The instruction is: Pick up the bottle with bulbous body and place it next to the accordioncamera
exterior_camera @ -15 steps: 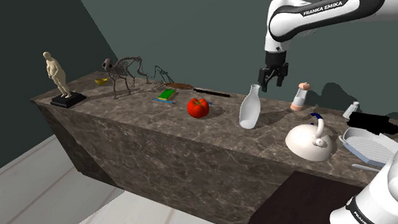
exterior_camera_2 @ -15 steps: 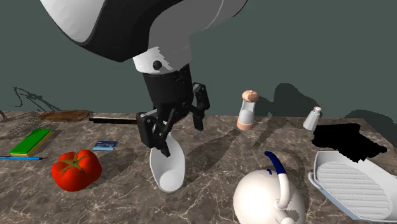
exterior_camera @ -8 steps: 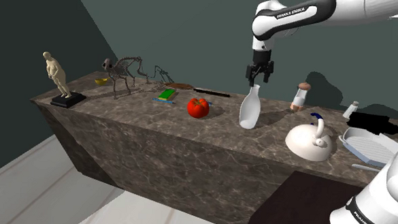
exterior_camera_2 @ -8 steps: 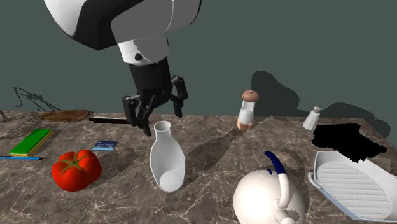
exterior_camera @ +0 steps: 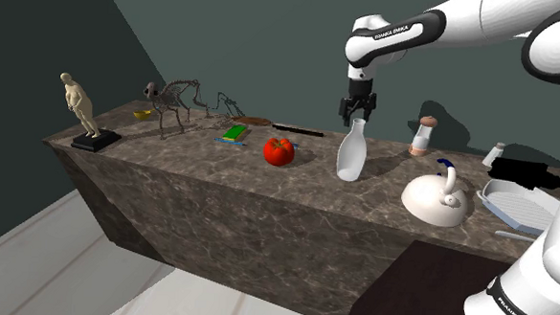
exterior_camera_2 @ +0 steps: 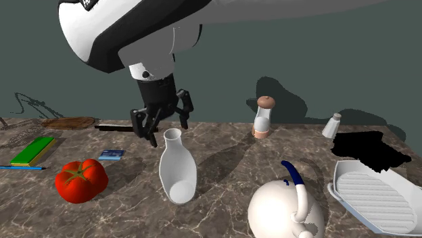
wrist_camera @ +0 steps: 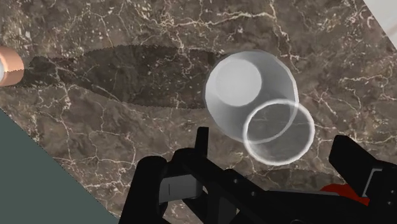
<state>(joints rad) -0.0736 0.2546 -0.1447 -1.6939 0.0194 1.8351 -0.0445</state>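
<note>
The bottle (exterior_camera: 352,154) is translucent white with a bulbous body and a narrow neck. It stands upright on the dark marble counter (exterior_camera: 219,193), between a tomato and a kettle. My black gripper (exterior_camera: 357,114) hangs open just above its mouth. In the second exterior view the gripper (exterior_camera_2: 166,127) sits over the neck of the bottle (exterior_camera_2: 177,169), slightly behind it. Seen from the wrist, the bottle (wrist_camera: 248,89) has its mouth ring between the spread fingers of the gripper (wrist_camera: 277,153), untouched. The black camera (exterior_camera: 527,172) (exterior_camera_2: 370,149) lies at the counter's far end.
A red tomato (exterior_camera: 278,150) (exterior_camera_2: 81,180) and a white kettle (exterior_camera: 439,198) (exterior_camera_2: 284,209) flank the bottle. A pepper mill (exterior_camera: 422,135) (exterior_camera_2: 262,116), a shaker (exterior_camera: 496,154) and a white dish (exterior_camera: 516,203) stand near the camera. A skeleton (exterior_camera: 179,100) and a statue (exterior_camera: 81,111) occupy the other end.
The gripper has travelled toward the shoulder view's left and come down over the bottle's mouth. It has stayed open. The bottle has not moved.
</note>
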